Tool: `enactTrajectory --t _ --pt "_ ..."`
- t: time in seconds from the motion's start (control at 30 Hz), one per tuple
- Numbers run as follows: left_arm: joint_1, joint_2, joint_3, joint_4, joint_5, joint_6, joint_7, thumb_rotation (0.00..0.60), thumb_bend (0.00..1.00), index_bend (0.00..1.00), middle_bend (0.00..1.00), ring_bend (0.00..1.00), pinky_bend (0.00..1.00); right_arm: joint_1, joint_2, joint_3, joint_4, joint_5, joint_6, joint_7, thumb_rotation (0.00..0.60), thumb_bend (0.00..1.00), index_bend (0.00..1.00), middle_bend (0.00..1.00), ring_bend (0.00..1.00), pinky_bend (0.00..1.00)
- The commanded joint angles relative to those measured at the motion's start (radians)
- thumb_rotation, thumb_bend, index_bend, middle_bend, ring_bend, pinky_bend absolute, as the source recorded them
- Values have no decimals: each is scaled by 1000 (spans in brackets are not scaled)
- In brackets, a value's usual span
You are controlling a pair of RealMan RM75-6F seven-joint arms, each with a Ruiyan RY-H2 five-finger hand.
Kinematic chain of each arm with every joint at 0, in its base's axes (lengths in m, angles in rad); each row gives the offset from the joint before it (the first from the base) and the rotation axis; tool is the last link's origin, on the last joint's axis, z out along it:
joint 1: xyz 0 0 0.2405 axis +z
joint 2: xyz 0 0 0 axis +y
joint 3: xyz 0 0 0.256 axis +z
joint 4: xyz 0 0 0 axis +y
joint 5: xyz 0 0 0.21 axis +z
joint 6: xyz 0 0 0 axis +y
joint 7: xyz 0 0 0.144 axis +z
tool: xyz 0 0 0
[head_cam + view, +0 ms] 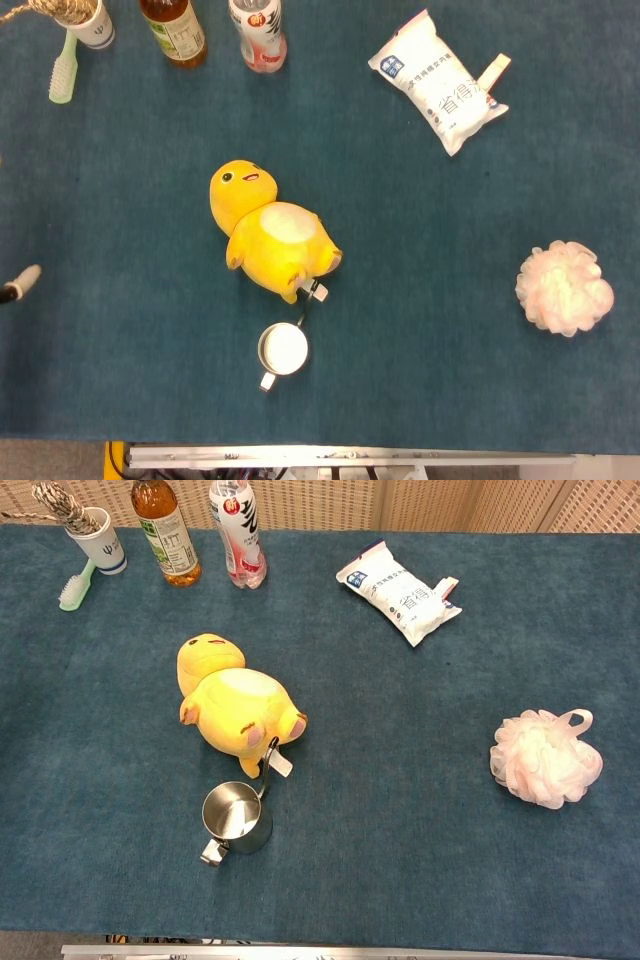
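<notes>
A yellow plush toy [270, 236] [232, 706] lies on its back on the blue cloth, with a small tag at its lower end. Just below it stands a small steel cup [283, 349] [236, 820], upright and with nothing inside. Of my left hand [20, 281] only one pale fingertip shows, at the far left edge of the head view, well away from the toy; the chest view does not show it. How its fingers lie is hidden. My right hand appears in neither view.
Along the back left stand a white cup with rope [92, 533], a green toothbrush [73, 587], a tea bottle [165, 532] and a pink bottle [236, 535]. A white packet [440, 82] lies at the back right, a pink bath pouf [564, 288] at the right.
</notes>
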Motion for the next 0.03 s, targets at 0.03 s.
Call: enactTrajectory --t 0.03 --pt "19 0 -1 2 9 12 6 600 17 32 34 14 0 4 0 -2 0 -7 -1 5 600 183 265 365 274 304"
